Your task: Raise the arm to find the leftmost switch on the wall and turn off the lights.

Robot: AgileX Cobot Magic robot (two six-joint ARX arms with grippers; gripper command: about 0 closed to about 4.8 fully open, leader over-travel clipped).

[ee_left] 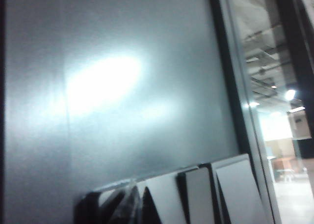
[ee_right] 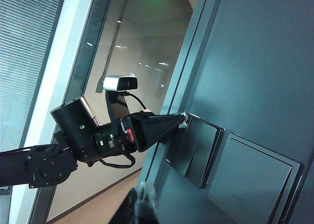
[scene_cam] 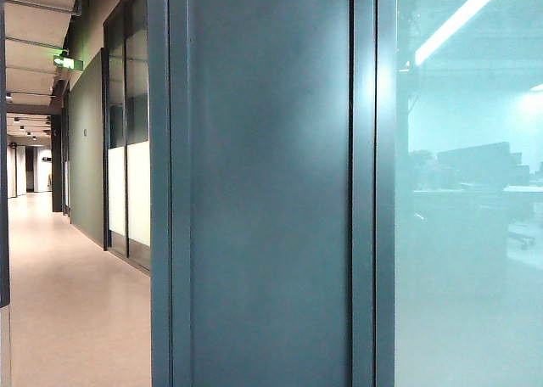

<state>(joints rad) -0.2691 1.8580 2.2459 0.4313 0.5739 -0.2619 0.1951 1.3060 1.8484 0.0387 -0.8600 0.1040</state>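
Switches are the goal: in the right wrist view a rocker panel sits on the dark wall panel (ee_right: 260,67), and I count one rocker plus a larger blank plate (ee_right: 252,177) beside it. The left gripper (ee_right: 182,120) has its tip touching the panel's leftmost edge, its long axis pointing across at the wall; its jaws look pinched together. The right gripper (ee_right: 140,204) hangs just short of the panel, farther off; I cannot tell its jaws' state.
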